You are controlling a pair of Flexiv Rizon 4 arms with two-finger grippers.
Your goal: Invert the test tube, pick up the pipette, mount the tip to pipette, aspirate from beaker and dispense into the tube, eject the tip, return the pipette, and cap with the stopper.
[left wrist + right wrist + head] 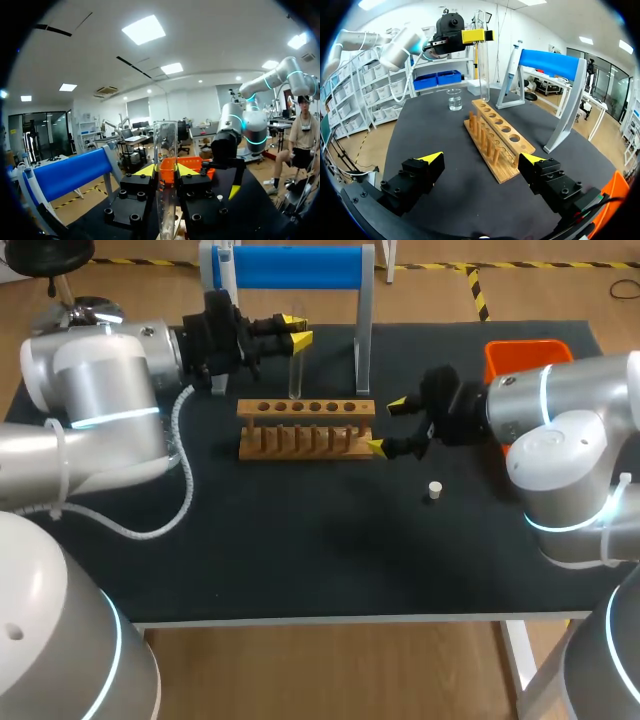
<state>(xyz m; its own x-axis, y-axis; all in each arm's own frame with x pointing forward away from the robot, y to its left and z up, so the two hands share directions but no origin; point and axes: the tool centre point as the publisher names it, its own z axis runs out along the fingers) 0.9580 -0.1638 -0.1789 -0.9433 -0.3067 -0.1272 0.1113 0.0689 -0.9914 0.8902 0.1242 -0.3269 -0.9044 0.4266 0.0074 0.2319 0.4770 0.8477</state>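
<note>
My left gripper (292,333) is shut on a clear test tube (296,372) and holds it upright over the left part of the wooden rack (305,426). In the left wrist view the test tube (165,160) stands between the yellow tips of the left gripper (165,171), mouth up. My right gripper (386,426) is open at the rack's right end. From the right wrist, the right gripper (482,161) is wide open with the rack (496,134) ahead. Past the rack are the tube (483,60), the beaker (454,99) and the pipette (512,64). A white stopper (434,490) lies near the right arm.
The blue pipette stand (290,267) is at the table's back, behind the rack. An orange bin (524,352) sits at the back right, behind my right arm. The dark table mat (300,540) spreads in front of the rack.
</note>
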